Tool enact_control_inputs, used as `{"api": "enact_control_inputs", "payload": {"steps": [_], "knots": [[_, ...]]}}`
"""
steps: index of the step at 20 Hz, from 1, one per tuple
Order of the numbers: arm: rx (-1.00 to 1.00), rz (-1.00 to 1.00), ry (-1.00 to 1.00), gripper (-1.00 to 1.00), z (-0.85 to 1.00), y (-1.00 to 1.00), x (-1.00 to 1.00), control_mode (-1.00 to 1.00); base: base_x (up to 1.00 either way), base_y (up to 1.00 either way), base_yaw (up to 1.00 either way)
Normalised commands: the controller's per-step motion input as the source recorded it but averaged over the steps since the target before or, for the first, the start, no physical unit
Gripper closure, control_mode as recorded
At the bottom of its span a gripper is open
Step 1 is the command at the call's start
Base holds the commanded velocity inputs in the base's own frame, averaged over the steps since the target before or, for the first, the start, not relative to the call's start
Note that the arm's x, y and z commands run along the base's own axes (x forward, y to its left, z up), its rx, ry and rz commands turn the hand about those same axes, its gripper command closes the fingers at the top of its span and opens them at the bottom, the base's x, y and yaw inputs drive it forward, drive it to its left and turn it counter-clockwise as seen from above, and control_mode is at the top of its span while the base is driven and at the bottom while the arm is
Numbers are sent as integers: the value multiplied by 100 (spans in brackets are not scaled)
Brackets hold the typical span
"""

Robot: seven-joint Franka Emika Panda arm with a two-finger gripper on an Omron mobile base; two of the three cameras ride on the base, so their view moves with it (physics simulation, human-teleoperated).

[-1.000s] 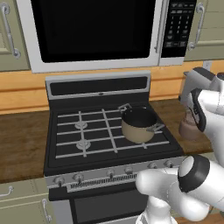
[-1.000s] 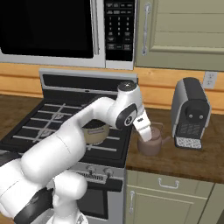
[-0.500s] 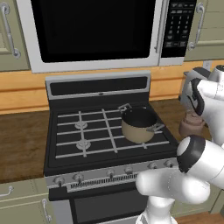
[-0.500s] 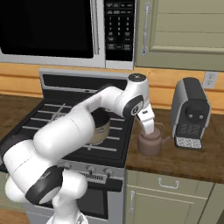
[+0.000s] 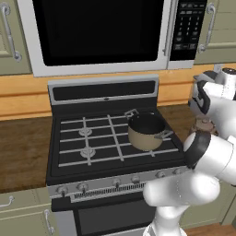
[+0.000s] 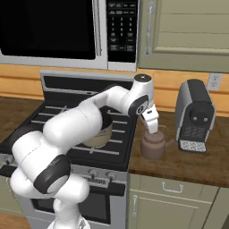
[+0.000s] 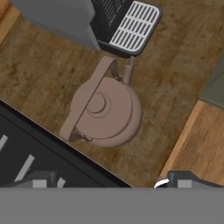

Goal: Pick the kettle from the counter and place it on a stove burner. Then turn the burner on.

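Where wood-grain counter (image 7: 48,65) shows, squat copper kettle (image 7: 106,113) sits.

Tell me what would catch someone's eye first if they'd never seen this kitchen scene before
The big white arm stands out, reaching across the stove with its gripper just above the kettle on the counter. That small copper-brown kettle sits between the stovetop edge and a grey coffee machine. A tan pot sits on the right side of the black stovetop, below a large microwave.
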Motion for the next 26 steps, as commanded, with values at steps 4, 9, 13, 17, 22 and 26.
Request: {"api": "enact_control_inputs", "payload": {"steps": [4, 9, 13, 17, 22, 26], "knots": [[0, 0, 0, -100, -22, 0, 23, -100, 0, 0, 0], [0, 0, 0, -100, -23, -4, 20, -100, 0, 0, 0], [1, 0, 1, -100, -18, -5, 30, -100, 0, 0, 0], [3, -2, 1, -100, -12, -16, 30, -100, 0, 0, 0], [5, -4, 1, -100, -6, -22, 23, -100, 0, 0, 0], [2, -4, 3, -100, -14, -10, 32, -100, 0, 0, 0]]}}
